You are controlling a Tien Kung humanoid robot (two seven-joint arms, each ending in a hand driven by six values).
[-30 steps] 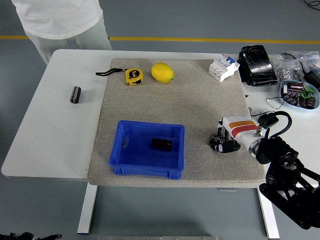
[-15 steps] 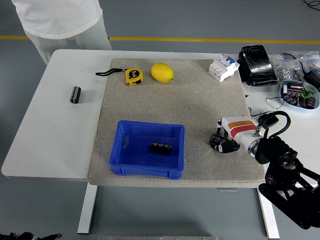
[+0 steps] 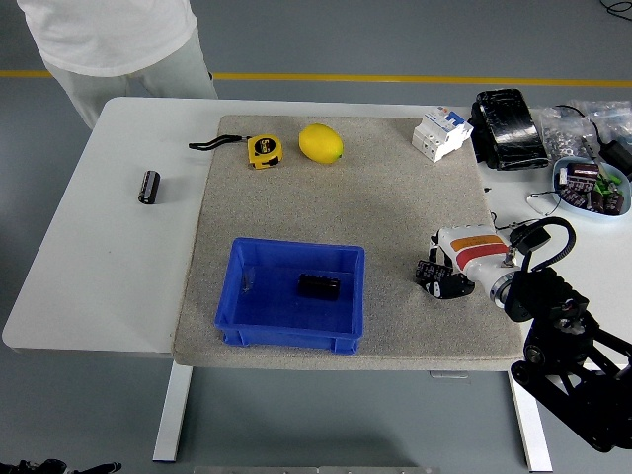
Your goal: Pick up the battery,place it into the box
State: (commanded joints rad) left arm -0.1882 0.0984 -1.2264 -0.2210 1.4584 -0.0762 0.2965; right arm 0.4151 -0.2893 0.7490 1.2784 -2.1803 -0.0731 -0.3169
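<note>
Battery: black cylinder lying on the floor of the blue box, centre-lower frame; the one to be placed is still in the right hand.
Right hand: lower right of frame, resting on the grey mat well apart from the box; fingers curled, closed on a small black battery.
Left hand: not in view.
Step in hand (judgement): grasp and lift the battery. Keep the hand clear of the box rim; avoid dragging the mat.
Third cell: similar dark cylinder on the bare white table, left of frame, untouched.
Hard to make out: individual fingertips blur together; battery markings unreadable.
Cut off: person at upper left, torso only.
</note>
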